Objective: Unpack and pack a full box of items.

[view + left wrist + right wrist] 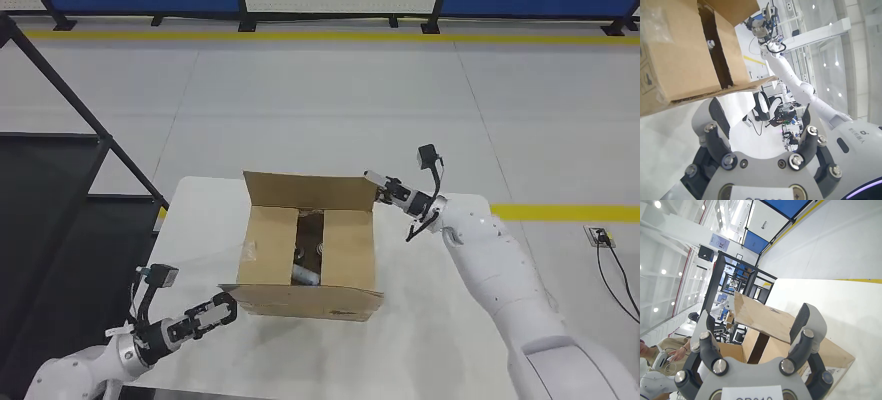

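Mid-table (200, 230), box (265, 250) with flaps ajar over a bottle (710, 44); left gripper (228, 308) spread beside its near corner, right gripper (376, 187) spread astride the far flap (305, 187).

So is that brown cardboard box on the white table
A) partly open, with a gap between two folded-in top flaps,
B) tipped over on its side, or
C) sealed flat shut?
A: in the top view the brown cardboard box stands upright on the white table, with two top flaps folded inward, a dark gap between them and the far flap standing up.
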